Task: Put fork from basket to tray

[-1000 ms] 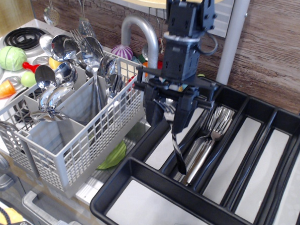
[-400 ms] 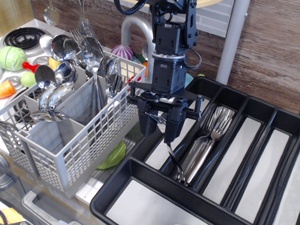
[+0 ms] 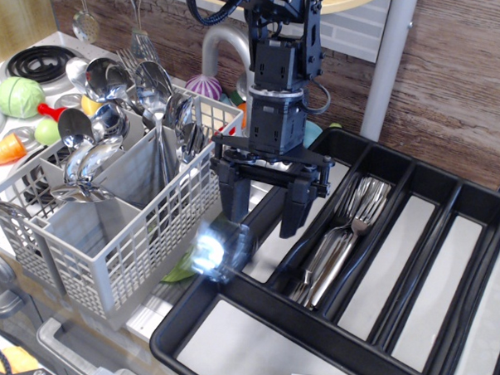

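My gripper (image 3: 262, 206) hangs open and empty over the left end of the black tray (image 3: 253, 308), its two dark fingers (image 3: 231, 199) spread wide. Several silver forks (image 3: 343, 237) lie in the tray's second long compartment, just right of the gripper. A bright glare (image 3: 210, 252) sits on the tray's left wall below the fingers; I cannot tell what makes it. The light grey lattice basket (image 3: 123, 240) stands to the left, holding several spoons (image 3: 99, 131) and other cutlery.
Toy vegetables (image 3: 20, 96) and a stove burner (image 3: 36, 60) lie far left. A curved metal faucet (image 3: 239, 58) rises behind the arm, and a grey post (image 3: 388, 65) stands at the back. A green item (image 3: 189, 259) lies between basket and tray.
The gripper has moved left and down, then opened. The fork that hung from it is no longer between the fingers. A bright glare has appeared on the tray's left wall.
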`<state>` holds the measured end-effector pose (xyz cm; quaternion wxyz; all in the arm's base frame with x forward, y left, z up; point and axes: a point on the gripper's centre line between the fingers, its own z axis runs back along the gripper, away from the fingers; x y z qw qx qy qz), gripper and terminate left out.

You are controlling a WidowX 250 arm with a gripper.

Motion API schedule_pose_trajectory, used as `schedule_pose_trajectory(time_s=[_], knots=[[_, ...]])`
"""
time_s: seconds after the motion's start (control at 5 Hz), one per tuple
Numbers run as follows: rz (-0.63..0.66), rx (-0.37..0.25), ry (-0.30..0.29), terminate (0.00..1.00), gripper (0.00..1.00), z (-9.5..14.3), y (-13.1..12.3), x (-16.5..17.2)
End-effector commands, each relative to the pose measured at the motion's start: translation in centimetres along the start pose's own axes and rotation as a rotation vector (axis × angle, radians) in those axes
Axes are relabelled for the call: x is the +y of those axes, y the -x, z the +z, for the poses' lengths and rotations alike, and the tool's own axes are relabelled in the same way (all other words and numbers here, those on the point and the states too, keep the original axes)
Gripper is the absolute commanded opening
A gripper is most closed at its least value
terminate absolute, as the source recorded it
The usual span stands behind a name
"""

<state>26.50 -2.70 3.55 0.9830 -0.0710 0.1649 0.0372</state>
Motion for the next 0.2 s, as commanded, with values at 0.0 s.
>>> schedule_pose_trajectory(time_s=[0.0], knots=[[-0.029,-0.05,0.005,1.0,1.0,1.32,-0.3,-0.26]])
